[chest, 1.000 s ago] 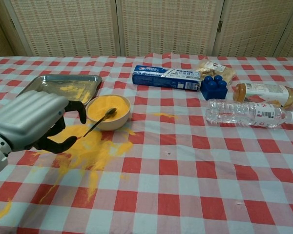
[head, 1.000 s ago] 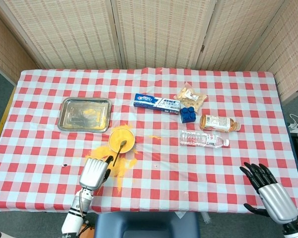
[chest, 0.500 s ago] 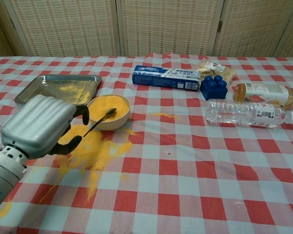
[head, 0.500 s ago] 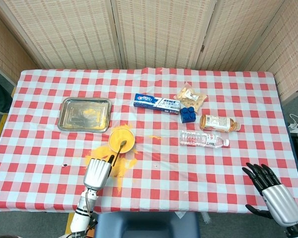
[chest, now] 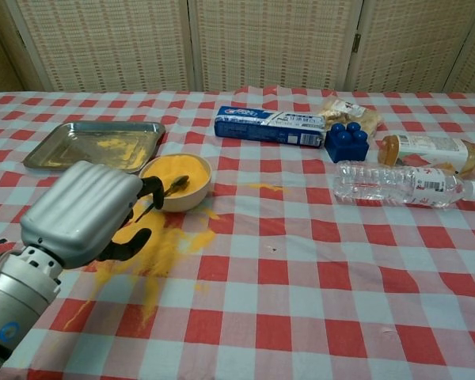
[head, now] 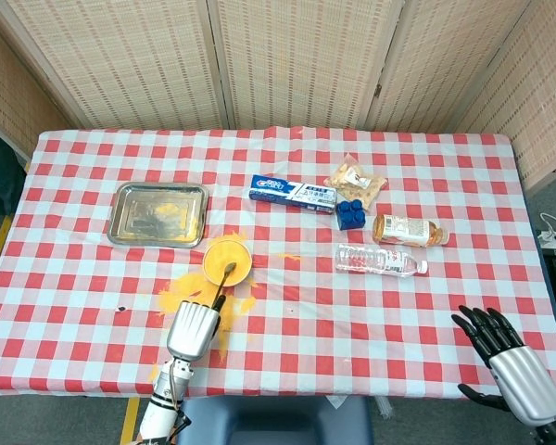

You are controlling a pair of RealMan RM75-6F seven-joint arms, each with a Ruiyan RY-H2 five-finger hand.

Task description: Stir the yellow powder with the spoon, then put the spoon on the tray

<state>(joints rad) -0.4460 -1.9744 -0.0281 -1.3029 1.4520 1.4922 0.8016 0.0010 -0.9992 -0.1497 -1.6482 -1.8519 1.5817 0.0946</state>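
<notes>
A table with a red-and-white checked cloth (head: pixel 287 324) fills both views. At the far left sits my metal tray (head: pixel 158 213), dusted with a little yellow powder and holding nothing else.

Just right of the tray, nearer to me, stands a small bowl (head: pixel 227 260) of yellow powder. The spoon (head: pixel 224 282) leans in it, scoop end in the powder, handle sloping down over the rim towards me. More powder (chest: pixel 154 245) is spilled across the cloth in front of the bowl.

My left hand (chest: pixel 87 215) is over that spill, back of the hand to both cameras, dark fingertips (chest: pixel 152 190) curling around the spoon's handle close to the bowl. I cannot tell whether they actually grip the handle or only reach it.

Further right lie a blue toothpaste box (head: pixel 293 193), a packet of snacks (head: pixel 356 181), a blue block (head: pixel 350 214), an amber drink bottle (head: pixel 409 231) on its side and a clear water bottle (head: pixel 380 260) on its side.

At the far right, by the table's near edge, my right hand (head: pixel 511 367) holds nothing, its fingers spread apart.
</notes>
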